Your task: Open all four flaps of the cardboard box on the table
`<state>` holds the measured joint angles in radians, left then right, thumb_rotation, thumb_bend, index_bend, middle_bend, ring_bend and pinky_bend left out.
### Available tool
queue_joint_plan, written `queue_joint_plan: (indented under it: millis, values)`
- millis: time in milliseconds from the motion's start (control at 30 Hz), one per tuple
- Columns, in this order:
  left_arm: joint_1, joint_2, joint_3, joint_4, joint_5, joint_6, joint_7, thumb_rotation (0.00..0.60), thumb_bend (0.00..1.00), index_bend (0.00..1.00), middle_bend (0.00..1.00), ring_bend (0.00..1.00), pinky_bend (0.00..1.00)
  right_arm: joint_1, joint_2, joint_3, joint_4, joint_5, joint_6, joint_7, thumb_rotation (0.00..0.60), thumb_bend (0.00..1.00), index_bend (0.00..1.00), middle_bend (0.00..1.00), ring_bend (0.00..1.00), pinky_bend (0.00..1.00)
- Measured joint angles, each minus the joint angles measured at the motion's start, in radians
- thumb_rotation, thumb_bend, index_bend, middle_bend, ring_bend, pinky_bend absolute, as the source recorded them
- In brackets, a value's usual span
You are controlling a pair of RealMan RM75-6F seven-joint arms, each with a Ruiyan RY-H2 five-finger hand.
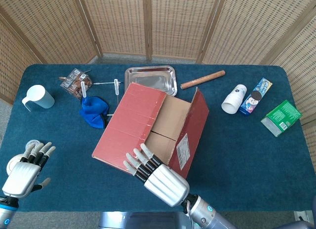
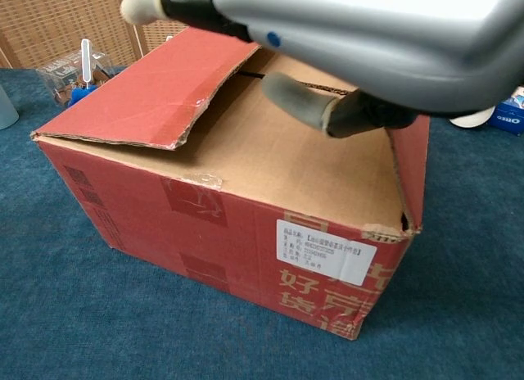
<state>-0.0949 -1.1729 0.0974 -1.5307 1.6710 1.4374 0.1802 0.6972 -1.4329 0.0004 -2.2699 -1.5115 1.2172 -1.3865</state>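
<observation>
Right hand: the right hand (image 1: 160, 180) is seen at the near edge of the cardboard box, its fingers (image 1: 139, 163) stretched out straight and slightly apart, nothing gripped; in the chest view its grey thumb (image 2: 307, 104) is shown above the brown inner panel.
Left hand: the left hand (image 1: 24, 172) is held over the near left corner of the table (image 1: 247, 155), well apart from the box, fingers spread and nothing held.
Cardboard box: a red cardboard box (image 1: 148, 133) is set near the middle of the table, turned at an angle.
Right flap: the right flap (image 1: 190, 133) is raised nearly upright, its white label (image 1: 182, 151) facing the right side; brown cardboard is exposed beneath it.
Left flap: the left flap (image 1: 133, 123) is lying flat and closed, with a torn edge shown in the chest view (image 2: 155, 89).
Front label: a white printed label (image 2: 327, 253) is fixed to the box's near face.
Left of the box: a blue cloth (image 1: 94, 111) is lying just beside the box; a white mug (image 1: 38, 97) is placed further left.
Behind the box: a metal tray (image 1: 150, 80) is touching or just behind the far corner; a packet (image 1: 75, 83) and a wooden rod (image 1: 202, 79) are lying near the far edge.
Right side: a white cup (image 1: 234, 98), a printed carton (image 1: 256, 96) and a green box (image 1: 280, 117) are set well apart from the cardboard box.
</observation>
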Motion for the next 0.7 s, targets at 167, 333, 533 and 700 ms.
queue_joint_plan:
  millis: [167, 333, 533, 700]
  values:
    - [-0.001, -0.002, 0.002, 0.001, 0.001, -0.006, 0.004, 0.600, 0.10, 0.00, 0.00, 0.00, 0.00, -0.020, 0.032, -0.007, -0.031, -0.018, 0.005, -0.029, 0.600, 0.60, 0.00, 0.00, 0.00, 0.00]
    - [-0.002, -0.005, 0.005, 0.001, 0.004, -0.008, 0.007, 0.600, 0.10, 0.00, 0.00, 0.00, 0.00, -0.037, 0.060, -0.008, -0.056, -0.027, 0.010, -0.054, 0.600, 0.59, 0.00, 0.00, 0.00, 0.00]
    - [-0.004, -0.011, 0.008, 0.002, 0.003, -0.018, 0.012, 0.600, 0.10, 0.00, 0.00, 0.00, 0.00, -0.067, 0.096, -0.023, -0.085, -0.069, 0.017, -0.075, 0.600, 0.58, 0.00, 0.00, 0.00, 0.00]
    - [-0.004, -0.010, 0.007, 0.001, 0.001, -0.019, 0.012, 0.600, 0.10, 0.00, 0.00, 0.00, 0.00, -0.088, 0.122, -0.021, -0.086, -0.091, 0.012, -0.081, 0.600, 0.58, 0.00, 0.00, 0.00, 0.00]
